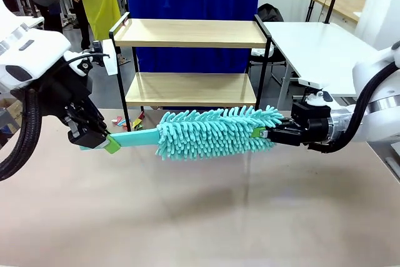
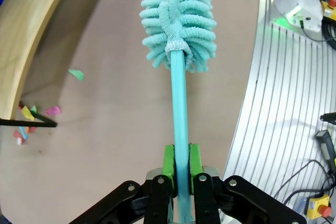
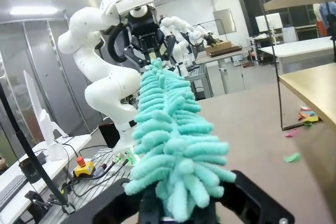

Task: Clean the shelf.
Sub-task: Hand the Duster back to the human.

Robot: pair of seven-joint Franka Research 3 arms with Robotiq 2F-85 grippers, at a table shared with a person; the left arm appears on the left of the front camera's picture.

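**Two robot arms hold a fluffy duster in front of the shelf**

A long duster with a flat teal handle (image 1: 134, 138) and a fluffy teal head of soft noodle-like strands (image 1: 215, 132) hangs level above the brown table top (image 1: 200, 217). It runs from left to right across the middle of the front view.

The left gripper (image 1: 103, 142) is squeezed tight on the end of the handle. In the left wrist view its two green pads (image 2: 168, 163) press on both sides of the handle, and the handle runs straight up to the fluffy head (image 2: 178, 17).

The right gripper (image 1: 265, 133) is at the other end of the duster. Its tips are pushed into the tip of the fluffy head. In the right wrist view the strands (image 3: 173, 145) cover the fingers, so the fingers are hard to see. The jaws are closed together on the fluffy tip.

The small shelf with two light wooden boards in a thin black metal frame (image 1: 190, 60) stands at the far edge of the table, just behind the duster. The duster is apart from it. Both boards look bare.

Little bits of coloured paper (image 2: 34, 119) lie on the table by the shelf's foot. One green bit (image 2: 76, 74) lies a little away from the others.
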